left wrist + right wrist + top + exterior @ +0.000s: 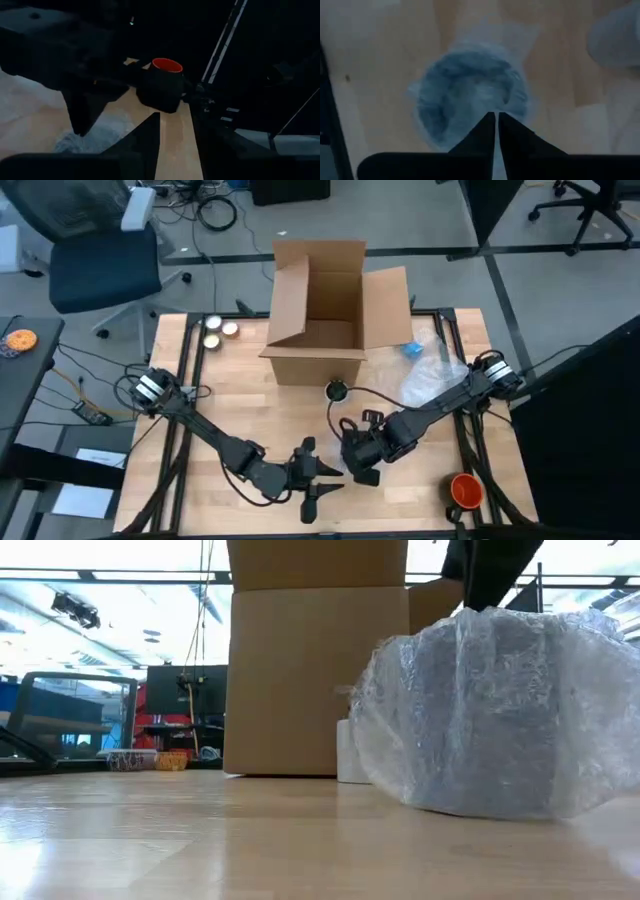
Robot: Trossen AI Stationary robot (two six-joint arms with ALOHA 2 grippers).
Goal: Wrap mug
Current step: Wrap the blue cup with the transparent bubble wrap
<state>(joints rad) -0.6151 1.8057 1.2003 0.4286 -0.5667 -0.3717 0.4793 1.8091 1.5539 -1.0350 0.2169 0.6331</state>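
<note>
The mug (465, 490) stands upright at the counter's (250, 410) near right corner, mouth up, so its long axis runs vertical. The left wrist view shows it dark outside, glossy orange-red inside, a hard smooth cylinder; its handle cannot be made out. It is bare and stands alone, well apart from the heap of bubble wrap (430, 375).

From the right claw (360, 458) the mug lies at about 4 o'clock in the high view; from the left claw (318, 477) it lies near 3 o'clock, farther off. The right claw is the nearer, but the next move probably turns on the wrapped object already beneath it, not on this mug.

The right claw's fingers (487, 131) are drawn in to a thin slit with nothing visibly pinched. They point down at a rounded, bluish object wrapped in bubble wrap on the wood. The left claw is spread wide and empty, low over the near middle of the counter, looking toward the mug.

The bubble wrap sits at 12 o'clock from the mug, by the right edge: clear, blistered, soft and springy, likely to shift when pressed. In the low view the wrapped object under the right claw bulks up as a domed mound. Beyond it, at the far middle of the counter, stands an open cardboard box (320, 320), matt brown, flaps up. The counter is pale planked wood, smooth.
</note>
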